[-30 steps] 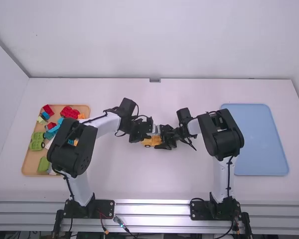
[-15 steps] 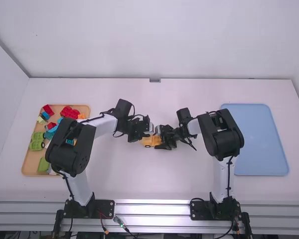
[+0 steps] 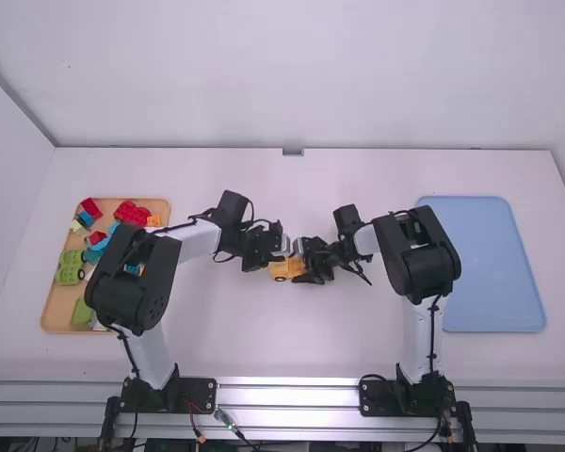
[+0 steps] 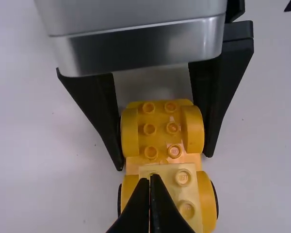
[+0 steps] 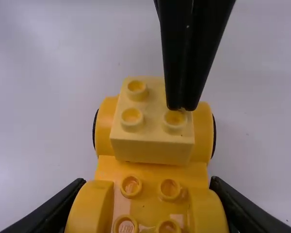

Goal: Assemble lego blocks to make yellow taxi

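Note:
My left gripper and right gripper meet mid-table over the orange-yellow wheeled car base. A pale yellow brick is on one end of the base. The left gripper is shut with nothing between its fingers; in the right wrist view its joined tips touch or hover just over the brick, beside a stud. The right gripper is part open around the base's other end, where open studs run between two raised fenders.
At the left, an orange-brown tray holds red, blue, green and orange blocks and a green wheeled base. A flat light-blue tray lies at the right, beyond the right arm.
The left gripper has shifted slightly left compared with one second ago, then stayed nearly in place. The right gripper and the car base have kept still.

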Robot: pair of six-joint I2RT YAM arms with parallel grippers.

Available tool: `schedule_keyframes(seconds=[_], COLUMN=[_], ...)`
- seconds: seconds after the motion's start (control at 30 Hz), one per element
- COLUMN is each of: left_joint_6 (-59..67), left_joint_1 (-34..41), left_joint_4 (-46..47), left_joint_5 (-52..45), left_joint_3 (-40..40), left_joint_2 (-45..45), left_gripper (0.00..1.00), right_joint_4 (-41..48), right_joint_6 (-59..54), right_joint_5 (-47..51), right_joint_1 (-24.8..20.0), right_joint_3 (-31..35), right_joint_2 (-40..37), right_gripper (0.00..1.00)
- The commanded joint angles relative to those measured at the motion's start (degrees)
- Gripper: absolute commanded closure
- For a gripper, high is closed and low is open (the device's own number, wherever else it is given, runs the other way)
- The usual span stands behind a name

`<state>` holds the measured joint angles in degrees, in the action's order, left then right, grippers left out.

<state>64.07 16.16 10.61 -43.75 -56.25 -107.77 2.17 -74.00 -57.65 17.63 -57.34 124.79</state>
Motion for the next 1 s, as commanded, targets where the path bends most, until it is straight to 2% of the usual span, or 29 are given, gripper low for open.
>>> schedule_keyframes(seconds=[0.0, 0.4, 0.73, 0.97], left_joint_6=[-0.2, -3.0, -3.2, -5.3], left_joint_1=[0.9, 0.5, 0.7, 0.4], left_joint_4=[1.4, 1.0, 3.8, 0.7], left_joint_5=[-0.2, -0.2, -0.4, 0.4], left_joint_3=[2.3, -1.7, -1.2, 1.6], left_joint_2=[0.0, 2.6, 4.7, 4.7], left_gripper=[0.98, 0.98, 0.98, 0.98], right_joint_4=[-0.2, -0.2, -0.2, -0.2], right_joint_6=[-0.9, -0.9, -0.9, -0.9], right_joint_5=[6.7, 6.7, 6.7, 6.6], right_joint_1=[0.0, 0.0, 0.0, 0.0], right_joint_3=[0.7, 0.7, 0.7, 0.7], right_joint_2=[1.6, 1.6, 1.6, 1.6], right_gripper=[0.36, 0.36, 0.38, 0.38])
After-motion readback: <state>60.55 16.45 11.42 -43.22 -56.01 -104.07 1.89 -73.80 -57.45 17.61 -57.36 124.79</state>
